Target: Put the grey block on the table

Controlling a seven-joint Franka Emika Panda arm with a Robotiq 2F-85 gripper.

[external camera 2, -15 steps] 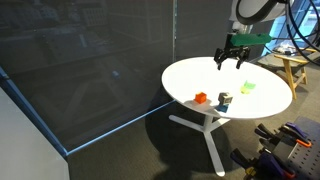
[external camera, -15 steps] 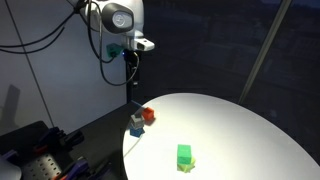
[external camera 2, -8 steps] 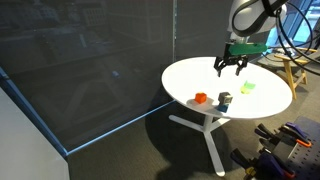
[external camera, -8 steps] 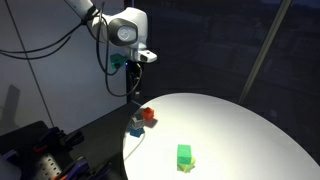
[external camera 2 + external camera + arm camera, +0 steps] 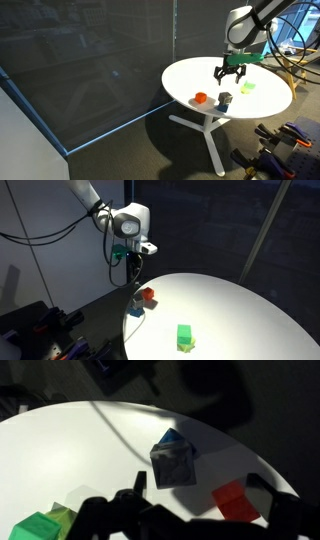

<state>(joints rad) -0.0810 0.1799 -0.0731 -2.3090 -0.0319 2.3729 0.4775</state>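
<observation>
I have the jaws spread wide and holding nothing, hanging above the round white desk [image 5: 272, 97]. The small plain grey cube [image 5: 172, 464] sits just ahead of the jaws, nearer the left one than the right and untouched, with blue showing at its upper edge. A small red block [image 5: 236, 501] lies just beside it, and a green block [image 5: 38, 525] is well off to the opposite side
</observation>
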